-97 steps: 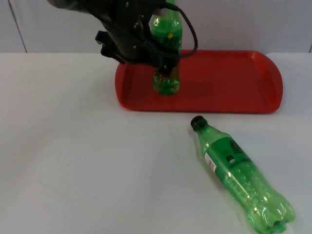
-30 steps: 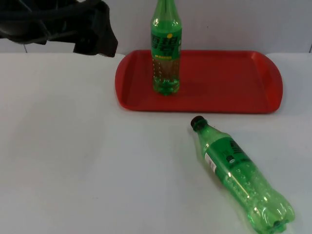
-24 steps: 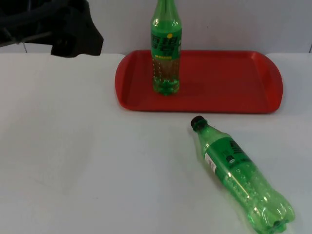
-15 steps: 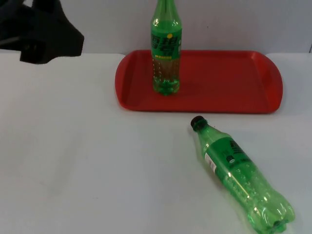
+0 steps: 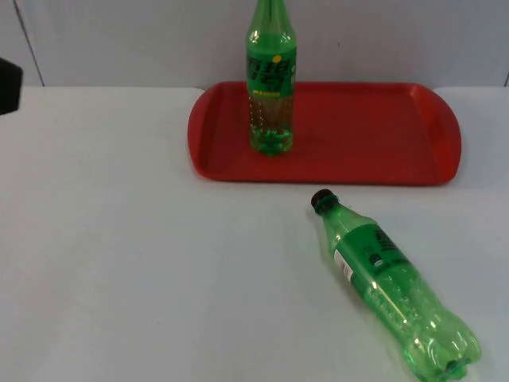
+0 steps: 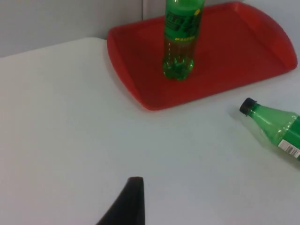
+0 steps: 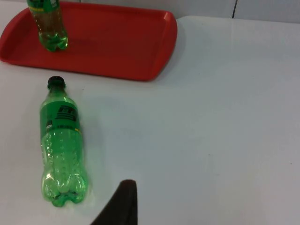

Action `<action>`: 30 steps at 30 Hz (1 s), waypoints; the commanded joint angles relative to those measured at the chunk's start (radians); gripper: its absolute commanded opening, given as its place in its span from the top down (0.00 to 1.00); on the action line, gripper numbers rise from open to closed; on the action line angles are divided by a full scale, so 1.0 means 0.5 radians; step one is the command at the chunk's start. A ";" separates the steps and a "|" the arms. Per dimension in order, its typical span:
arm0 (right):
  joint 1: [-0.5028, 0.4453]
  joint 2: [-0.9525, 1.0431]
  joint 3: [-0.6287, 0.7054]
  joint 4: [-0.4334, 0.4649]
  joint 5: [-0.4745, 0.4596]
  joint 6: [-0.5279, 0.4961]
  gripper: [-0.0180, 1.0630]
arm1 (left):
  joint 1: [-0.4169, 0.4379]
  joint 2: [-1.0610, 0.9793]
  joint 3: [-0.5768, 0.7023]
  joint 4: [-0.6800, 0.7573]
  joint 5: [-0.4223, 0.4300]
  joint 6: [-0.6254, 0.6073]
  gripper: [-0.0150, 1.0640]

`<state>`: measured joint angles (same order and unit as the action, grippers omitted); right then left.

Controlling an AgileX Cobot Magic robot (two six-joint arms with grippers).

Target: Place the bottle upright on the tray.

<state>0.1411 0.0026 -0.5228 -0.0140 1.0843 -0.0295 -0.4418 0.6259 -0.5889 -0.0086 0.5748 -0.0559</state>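
A red tray (image 5: pixel 374 135) lies on the white desk (image 5: pixel 143 263) close to the grey partition wall (image 5: pixel 135 40). One green bottle (image 5: pixel 271 79) stands upright on the tray, near the tray's left end (its base rests on the tray floor, its neck rises in front of the wall). The left wrist view shows the same standing bottle (image 6: pixel 180 40) on the tray (image 6: pixel 234 51), and the right wrist view shows the bottle's lower part (image 7: pixel 48 26) on the tray (image 7: pixel 117 42).

A second green bottle (image 5: pixel 394 286) lies on its side on the desk, off the tray and near the tray's front edge, with its black cap (image 5: pixel 322 200) pointing toward the tray and its base pointing away from it. The right wrist view shows this lying bottle (image 7: pixel 62 150) whole, cap end nearest the tray; the left wrist view catches its cap and shoulder (image 6: pixel 269 124).

Of the left tool, a black fingertip (image 6: pixel 126 204) stands over bare desk, well apart from the tray; whether it is open or closed I cannot tell. The right tool likewise shows one black fingertip (image 7: pixel 119 204), just beside the lying bottle's base; its state cannot be told either.
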 commanded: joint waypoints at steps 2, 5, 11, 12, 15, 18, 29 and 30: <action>-0.013 -0.005 0.012 -0.004 -0.016 -0.016 0.01 | 0.003 -0.222 0.009 -0.012 0.127 -0.002 0.05; -0.013 -0.005 0.012 -0.004 -0.016 -0.016 0.01 | 0.003 -0.436 0.009 -0.012 0.257 -0.002 0.05; -0.013 -0.005 0.012 -0.004 -0.016 -0.016 0.01 | 0.003 -0.713 0.009 0.029 0.478 -0.002 0.05; -0.013 -0.005 0.012 -0.004 -0.016 -0.016 0.01 | 0.003 -0.781 0.009 0.039 0.534 -0.002 0.05; -0.013 -0.005 0.012 -0.004 -0.016 -0.016 0.01 | 0.003 -1.009 0.009 0.048 0.675 -0.002 0.05; -0.013 -0.005 0.012 -0.004 -0.016 -0.016 0.01 | 0.003 -1.127 0.009 0.048 0.741 -0.002 0.05; -0.013 -0.005 0.012 -0.004 -0.016 -0.016 0.01 | 0.003 -1.252 0.108 0.165 0.962 0.004 0.05; -0.013 -0.005 0.012 -0.004 -0.016 -0.016 0.01 | 0.003 -1.252 0.148 0.156 0.962 0.004 0.05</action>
<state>0.1411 0.0026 -0.5228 -0.0140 1.0843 -0.0295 -0.4418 0.0039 -0.5478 0.0672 1.0469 -0.0559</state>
